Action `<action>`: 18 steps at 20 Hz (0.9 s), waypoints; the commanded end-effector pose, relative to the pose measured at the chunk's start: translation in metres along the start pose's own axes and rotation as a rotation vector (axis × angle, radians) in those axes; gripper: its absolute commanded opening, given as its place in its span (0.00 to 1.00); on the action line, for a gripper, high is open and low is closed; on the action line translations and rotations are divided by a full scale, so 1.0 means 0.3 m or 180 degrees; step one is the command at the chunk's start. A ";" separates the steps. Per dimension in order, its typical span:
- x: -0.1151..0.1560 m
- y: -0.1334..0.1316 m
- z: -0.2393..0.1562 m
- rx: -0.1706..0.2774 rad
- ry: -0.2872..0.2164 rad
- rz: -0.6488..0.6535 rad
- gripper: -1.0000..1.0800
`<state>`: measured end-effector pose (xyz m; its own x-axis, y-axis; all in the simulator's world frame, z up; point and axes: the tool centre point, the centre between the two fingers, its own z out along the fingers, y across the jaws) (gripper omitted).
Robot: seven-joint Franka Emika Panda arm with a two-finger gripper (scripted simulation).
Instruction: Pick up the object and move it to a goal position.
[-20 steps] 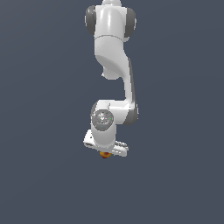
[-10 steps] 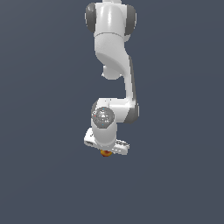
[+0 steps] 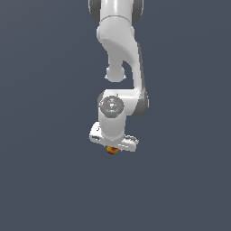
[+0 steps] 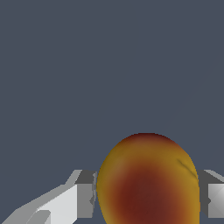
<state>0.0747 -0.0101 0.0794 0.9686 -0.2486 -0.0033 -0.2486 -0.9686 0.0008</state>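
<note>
The object is a rounded, egg-shaped lump, orange-yellow with a dark red blotch, and it fills much of the wrist view. Grey fingertips press against both of its sides. In the exterior view only a small orange part of the object peeks out under the white hand. My gripper hangs from the white arm near the picture's centre, shut on the object. Most of the object is hidden behind the hand in that view.
A plain, flat dark grey-blue surface surrounds the arm on all sides in both views. No other objects or edges show.
The arm has moved slightly, its upper links shifting a little, while the hand has carried the object up the picture and slightly right. The grip is unchanged.
</note>
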 end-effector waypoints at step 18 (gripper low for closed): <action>-0.329 -0.140 -0.544 0.0001 0.0009 -0.0002 0.00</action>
<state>-0.0023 0.0493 0.2278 0.9687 -0.2482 -0.0021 -0.2481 -0.9687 0.0007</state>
